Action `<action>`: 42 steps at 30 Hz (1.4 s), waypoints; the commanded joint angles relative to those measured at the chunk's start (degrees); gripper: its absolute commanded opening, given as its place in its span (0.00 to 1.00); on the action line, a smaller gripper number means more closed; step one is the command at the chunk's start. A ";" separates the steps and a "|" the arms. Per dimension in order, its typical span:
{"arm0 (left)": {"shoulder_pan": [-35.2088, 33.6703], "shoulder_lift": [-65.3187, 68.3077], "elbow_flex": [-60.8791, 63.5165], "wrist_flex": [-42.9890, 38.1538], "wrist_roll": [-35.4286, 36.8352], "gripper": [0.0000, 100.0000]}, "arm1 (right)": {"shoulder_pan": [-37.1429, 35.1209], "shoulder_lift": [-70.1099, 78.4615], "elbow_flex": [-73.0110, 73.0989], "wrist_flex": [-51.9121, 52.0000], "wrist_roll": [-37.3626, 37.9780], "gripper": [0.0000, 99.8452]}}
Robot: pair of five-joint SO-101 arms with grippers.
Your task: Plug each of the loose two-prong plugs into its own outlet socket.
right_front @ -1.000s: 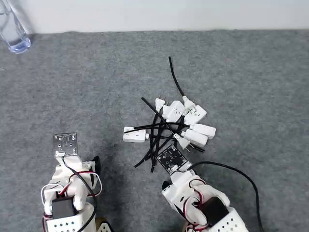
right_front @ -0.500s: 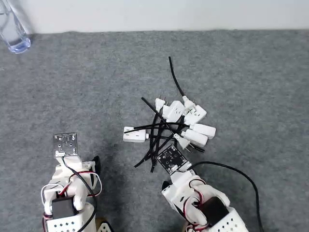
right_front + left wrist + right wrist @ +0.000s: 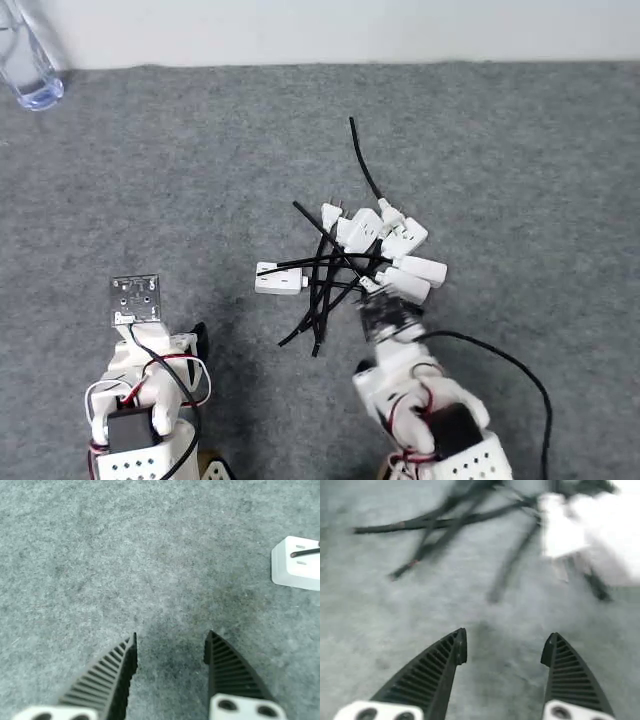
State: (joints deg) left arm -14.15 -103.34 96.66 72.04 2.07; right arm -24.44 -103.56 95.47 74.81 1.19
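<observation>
The left arm (image 3: 140, 410) sits folded back at the near left edge of the grey tabletop (image 3: 150, 180), wrist pointing away from its base and well apart from the pile. The left tool (image 3: 172, 637) hangs low over bare surface, its two ribbed fingers spread with nothing between them. A lone white outlet socket (image 3: 280, 277) lies flat at the left side of the pile with a black cord across its face; the left wrist view catches it off to one side (image 3: 298, 569), clear of the fingers.

The other white plugs (image 3: 390, 250) lie bunched together near the middle of the tabletop, tangled with short black cords (image 3: 325, 290); how many are plugs and how many sockets I cannot tell. One cord trails away toward the far side.

The right arm (image 3: 425, 420) stands at the near right, its wrist stretched forward to the near edge of the pile. The right tool (image 3: 507, 634) is partly open and holds nothing, poised over open surface just short of the cords (image 3: 445, 522), with a blurred white plug (image 3: 562, 532) beyond its fingertips
</observation>
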 commanded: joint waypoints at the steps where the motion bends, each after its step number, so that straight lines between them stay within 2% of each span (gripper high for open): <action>1: 0.18 -0.70 -0.22 0.18 -0.35 0.21 | 8.48 -0.40 0.97 0.31 -0.09 0.25; 6: 0.18 -0.70 -0.22 0.18 -0.35 0.21 | 15.52 -0.40 0.97 0.31 -0.26 0.25; 42: 0.18 -0.70 -0.22 0.18 -0.35 0.21 | 15.52 -0.40 0.97 0.31 -0.35 0.25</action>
State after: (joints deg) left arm -14.15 -103.34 96.66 72.04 2.07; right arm -9.41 -103.56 95.47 74.81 1.19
